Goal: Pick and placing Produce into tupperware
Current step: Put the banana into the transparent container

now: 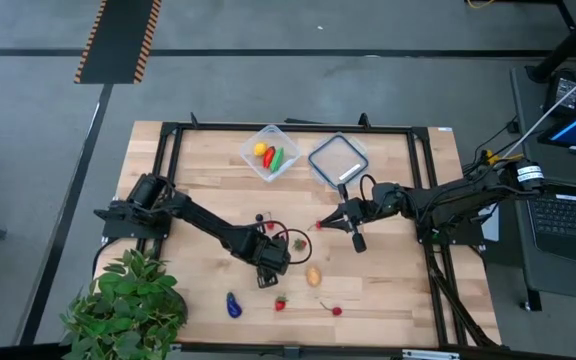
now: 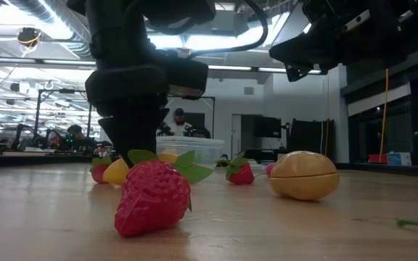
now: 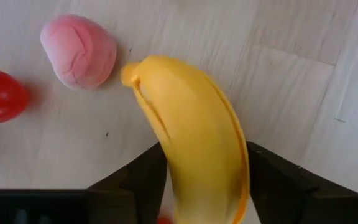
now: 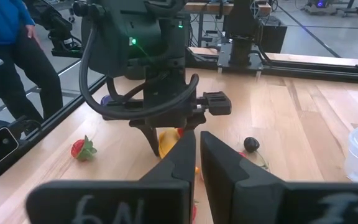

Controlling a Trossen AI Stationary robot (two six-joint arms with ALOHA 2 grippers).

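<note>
Desk (image 1: 388, 290) is carrying everything. Tub (image 1: 271, 153) is sitting near the far edge, already holding yellow, red and green pieces. Left jaws (image 1: 269, 250) are straddling the banana (image 3: 194, 143) mid-desk, fingers either side of it; can't tell if they're gripping. Right jaws (image 1: 353, 238) are hanging nearby, pressed together, holding nothing. Strawberry (image 2: 153, 197) is lying loose near the front edge.

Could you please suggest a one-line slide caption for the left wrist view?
Left tool straddling a yellow toy banana on the wooden table, with a pink piece and a red piece nearby.
</note>
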